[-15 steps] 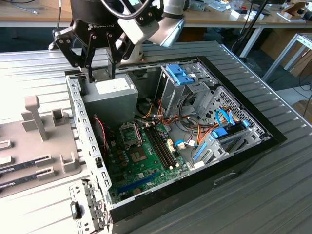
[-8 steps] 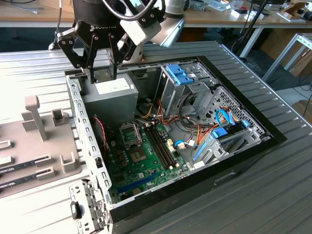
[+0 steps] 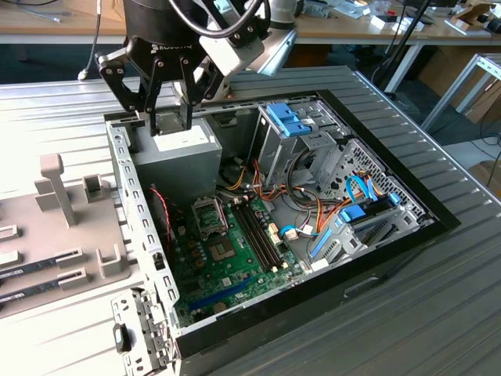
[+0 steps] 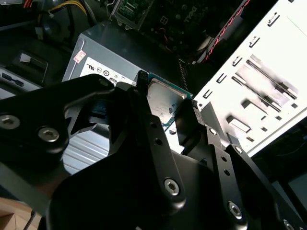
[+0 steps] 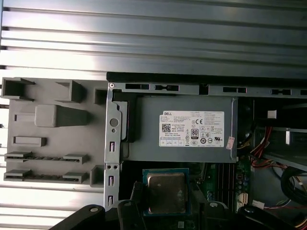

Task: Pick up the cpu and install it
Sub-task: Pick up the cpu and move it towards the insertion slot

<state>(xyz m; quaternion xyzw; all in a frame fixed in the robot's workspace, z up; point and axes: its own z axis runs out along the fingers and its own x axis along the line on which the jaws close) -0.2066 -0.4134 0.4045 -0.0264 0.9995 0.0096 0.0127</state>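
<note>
Tool is clenched on the cpu, held up over the grey box at the far end of the case, on the exterior view's left. Pick-up is done. The socket looks empty, so the cpu is not in yet.

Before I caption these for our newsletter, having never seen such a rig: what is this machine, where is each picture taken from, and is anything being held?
This is one robot arm with a black two-fingered hand, working over an opened computer case on a ribbed metal table. The exterior view looks on from off the arm; both wrist views come from cameras riding on the arm, looking past the hand. The hand is shut on the cpu, a small silver-topped square chip, holding it up by the grey power-supply box. Inside the case lies the green motherboard; a grey parts holder sits on the exterior view's left.
</note>
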